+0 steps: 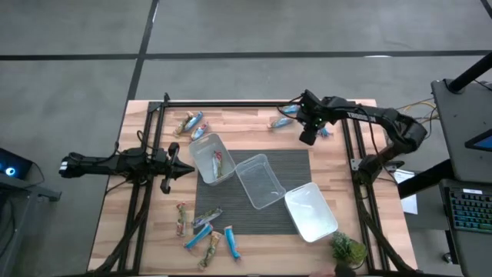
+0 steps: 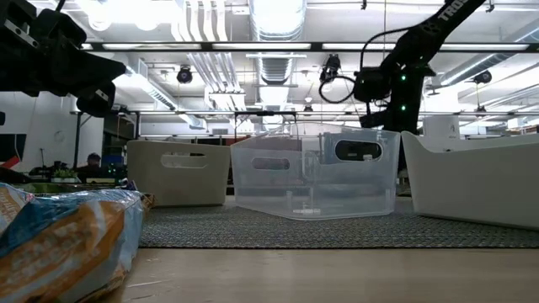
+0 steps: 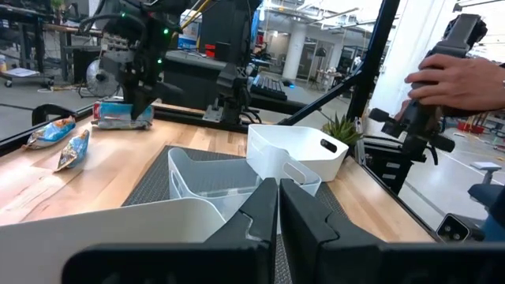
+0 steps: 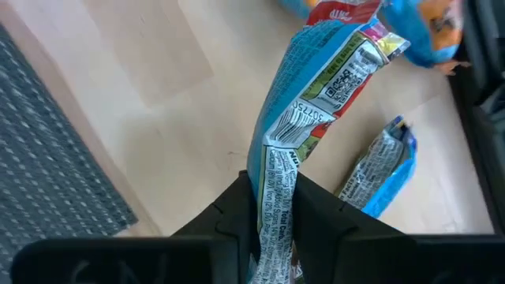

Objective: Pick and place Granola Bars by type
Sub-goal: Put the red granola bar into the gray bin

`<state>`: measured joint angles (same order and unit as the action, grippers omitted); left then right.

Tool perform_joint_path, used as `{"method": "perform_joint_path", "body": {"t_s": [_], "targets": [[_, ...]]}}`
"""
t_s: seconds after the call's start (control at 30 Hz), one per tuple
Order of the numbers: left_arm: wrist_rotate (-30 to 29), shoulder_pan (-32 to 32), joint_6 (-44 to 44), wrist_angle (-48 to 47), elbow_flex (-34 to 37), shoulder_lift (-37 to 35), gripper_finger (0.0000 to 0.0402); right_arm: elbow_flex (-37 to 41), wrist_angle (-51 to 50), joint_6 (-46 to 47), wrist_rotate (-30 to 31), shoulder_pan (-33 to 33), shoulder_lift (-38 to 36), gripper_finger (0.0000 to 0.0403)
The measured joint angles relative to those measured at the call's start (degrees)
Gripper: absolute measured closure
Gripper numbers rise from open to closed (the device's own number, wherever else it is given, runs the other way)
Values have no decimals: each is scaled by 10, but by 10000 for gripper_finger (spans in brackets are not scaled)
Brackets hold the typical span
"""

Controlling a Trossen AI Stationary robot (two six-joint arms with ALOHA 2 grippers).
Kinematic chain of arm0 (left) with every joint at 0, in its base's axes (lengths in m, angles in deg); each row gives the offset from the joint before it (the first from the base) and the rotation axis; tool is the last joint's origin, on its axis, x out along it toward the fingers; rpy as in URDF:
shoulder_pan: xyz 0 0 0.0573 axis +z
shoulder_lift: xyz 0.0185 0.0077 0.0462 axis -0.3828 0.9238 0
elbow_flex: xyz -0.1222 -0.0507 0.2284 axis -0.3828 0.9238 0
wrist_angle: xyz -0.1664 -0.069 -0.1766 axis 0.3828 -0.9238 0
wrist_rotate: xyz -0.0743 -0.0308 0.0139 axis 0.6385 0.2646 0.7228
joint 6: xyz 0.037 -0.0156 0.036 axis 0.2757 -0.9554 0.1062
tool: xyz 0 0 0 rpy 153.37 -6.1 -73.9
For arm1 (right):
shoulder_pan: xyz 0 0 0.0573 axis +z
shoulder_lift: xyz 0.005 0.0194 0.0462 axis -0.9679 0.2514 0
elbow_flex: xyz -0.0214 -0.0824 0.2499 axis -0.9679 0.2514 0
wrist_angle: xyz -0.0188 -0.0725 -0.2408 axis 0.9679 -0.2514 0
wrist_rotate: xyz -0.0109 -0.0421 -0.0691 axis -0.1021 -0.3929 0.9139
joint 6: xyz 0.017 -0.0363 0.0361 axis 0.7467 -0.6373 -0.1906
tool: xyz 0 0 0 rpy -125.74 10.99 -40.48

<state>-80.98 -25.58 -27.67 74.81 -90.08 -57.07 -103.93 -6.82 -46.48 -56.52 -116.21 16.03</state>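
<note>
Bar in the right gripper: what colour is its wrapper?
Bright blue bar with white-and-red print, clearest in the right wrist view.

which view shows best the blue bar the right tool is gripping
The right wrist view: the blue bar fills it, clamped in the right tool. The high view shows only part of it, left of the right tool; the left wrist view shows it far off; the low view hides it.

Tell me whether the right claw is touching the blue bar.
Touching: the right wrist view shows the right claw pinching the blue bar between its fingers.
</note>
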Motion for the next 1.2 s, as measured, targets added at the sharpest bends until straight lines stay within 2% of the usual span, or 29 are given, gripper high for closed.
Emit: {"method": "perform_joint_path", "body": {"t_s": [0.3, 0.47, 0.63, 0.8, 1.2], "targets": [[0, 0, 0, 0, 0, 0, 401, 0, -2, 43, -2, 39, -53, 338], [0, 0, 0, 0, 0, 0, 401, -6, -3, 87, -42, 76, -82, 341], [0, 0, 0, 0, 0, 0, 401, -58, -19, 120, -102, 112, -82, 340], [0, 0, 0, 0, 0, 0, 401, -131, -19, 126, -168, 144, -46, 341], [0, 0, 0, 0, 0, 0, 401, -353, -61, 62, -176, 206, 124, 344]]}}
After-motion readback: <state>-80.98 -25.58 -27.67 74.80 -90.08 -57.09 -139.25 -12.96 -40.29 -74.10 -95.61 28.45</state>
